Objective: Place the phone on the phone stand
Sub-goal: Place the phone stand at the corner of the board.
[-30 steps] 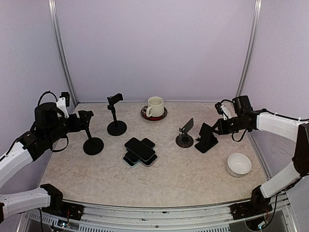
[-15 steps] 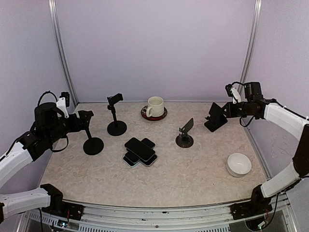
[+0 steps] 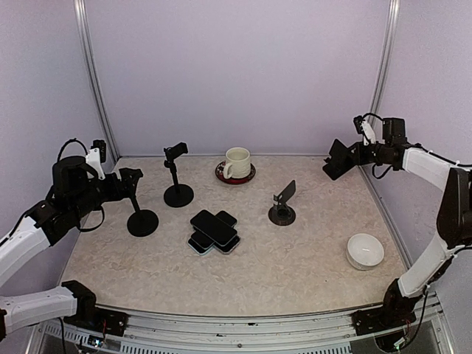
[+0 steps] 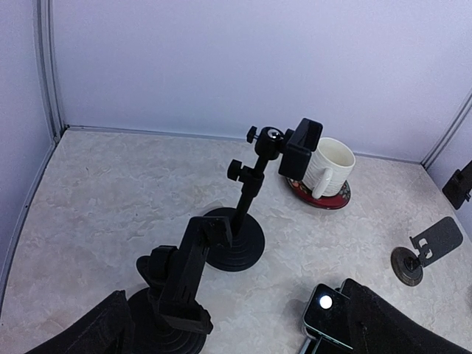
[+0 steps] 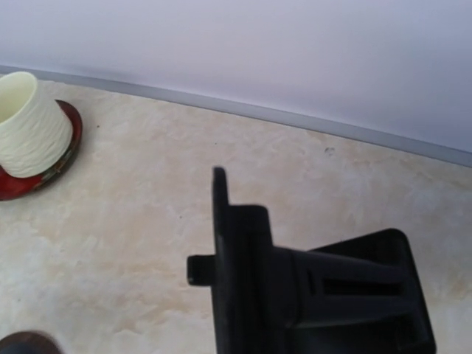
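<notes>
Up it goes: the right gripper is clenched on the wedge stand. A second ago that stand sat on the table at about three o'clock. Now it hangs tilted in the air at two o'clock, by the far right corner. (Odd route, carrying it away from the phones.) The phones lie stacked at centre, untouched, none on any stand. The left gripper hangs spread wide, holding nothing, at nine o'clock by the pole stand, unmoved. My read: no phone is placed yet, and one needs picking up.
</notes>
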Controlling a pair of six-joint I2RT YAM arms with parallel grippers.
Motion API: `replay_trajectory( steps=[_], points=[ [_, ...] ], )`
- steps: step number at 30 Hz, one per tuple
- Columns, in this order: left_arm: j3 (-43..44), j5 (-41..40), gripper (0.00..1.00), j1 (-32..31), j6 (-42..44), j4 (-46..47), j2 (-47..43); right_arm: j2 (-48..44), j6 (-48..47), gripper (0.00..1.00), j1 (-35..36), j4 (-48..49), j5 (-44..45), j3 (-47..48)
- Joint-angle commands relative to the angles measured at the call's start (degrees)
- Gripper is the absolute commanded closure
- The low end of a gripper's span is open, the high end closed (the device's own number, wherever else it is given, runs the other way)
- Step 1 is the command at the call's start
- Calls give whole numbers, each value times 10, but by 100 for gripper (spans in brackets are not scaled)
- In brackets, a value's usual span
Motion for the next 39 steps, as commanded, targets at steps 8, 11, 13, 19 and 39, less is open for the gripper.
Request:
replay_trajectory(
  steps=[8, 11, 13, 19, 39],
  points=[
    [-5, 14, 1, 10, -2, 18, 2, 84, -50, 100, -42, 49, -62, 87],
    [-6, 14, 1, 11, -2, 19, 2, 102, -63, 100, -42, 52, -59, 103],
    [-6, 15, 1, 12, -2, 19, 3, 118, -70, 100, -42, 46, -57, 119],
    [-6, 20, 1, 16, -2, 21, 5, 163, -76, 100, -46, 43, -68, 159],
    [-10, 89, 1, 67, -4, 43, 2, 310, -100, 100, -89, 29, -165, 281]
  ],
)
